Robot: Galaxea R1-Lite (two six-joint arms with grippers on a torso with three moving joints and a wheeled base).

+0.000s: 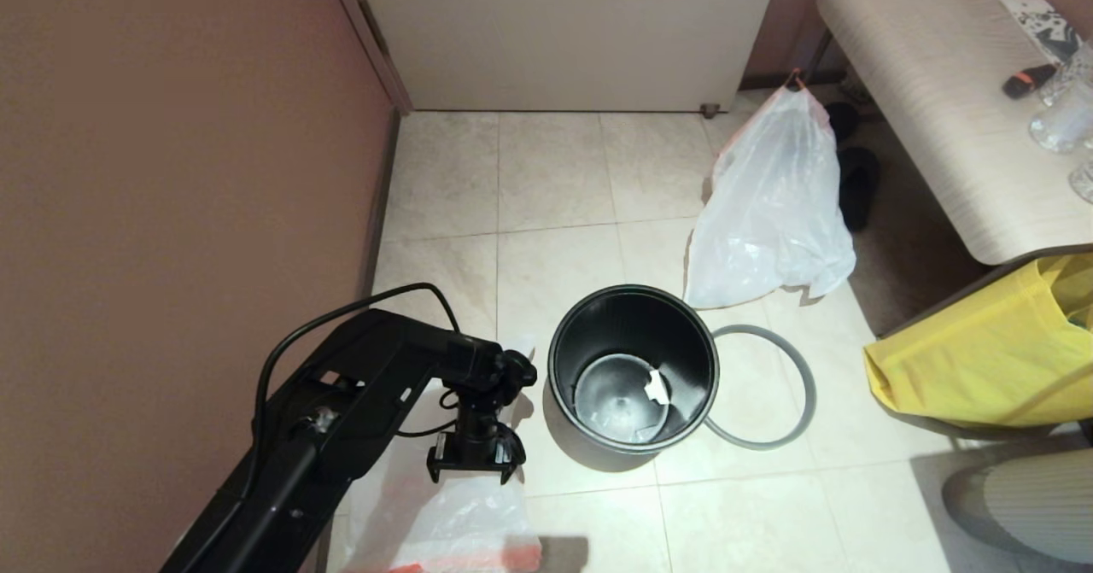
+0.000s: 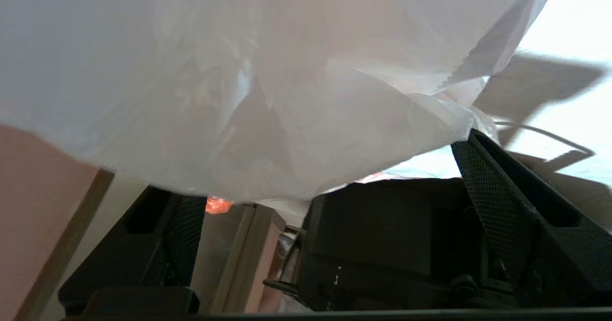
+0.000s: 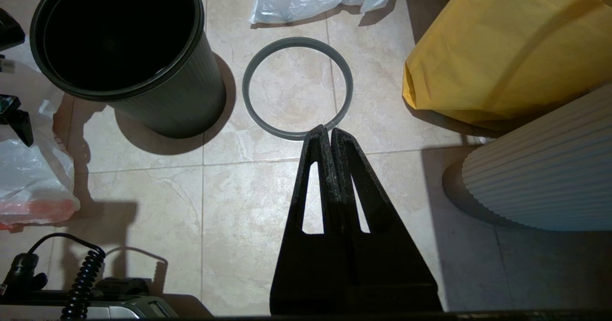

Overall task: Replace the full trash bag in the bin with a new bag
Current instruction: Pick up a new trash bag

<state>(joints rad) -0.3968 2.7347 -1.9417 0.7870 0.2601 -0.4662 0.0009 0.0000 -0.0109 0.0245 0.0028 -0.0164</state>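
The black bin [image 1: 632, 317] stands open on the tiled floor, with only a small white scrap [image 1: 656, 385] at its bottom. Its grey ring [image 1: 806, 389] lies flat on the floor just right of it. The full trash bag [image 1: 768, 206] leans farther back to the right, gathered to a red point. The limp new bag [image 1: 470, 526] lies on the floor left of the bin, its orange hem nearest me. My left gripper [image 1: 474, 462] hangs open just above it; the film [image 2: 287, 72] drapes across the spread fingers [image 2: 483, 192]. My right gripper [image 3: 330, 132] is shut on nothing, above the floor near the ring [image 3: 296, 42].
A brown wall [image 1: 171, 172] closes the left side. A yellow fabric bag [image 1: 982, 359] and a ribbed pale object [image 1: 1025, 496] stand at the right, in front of a light bench [image 1: 922, 86]. Black slippers [image 1: 858, 184] lie behind the full bag. Open tiles lie behind the bin.
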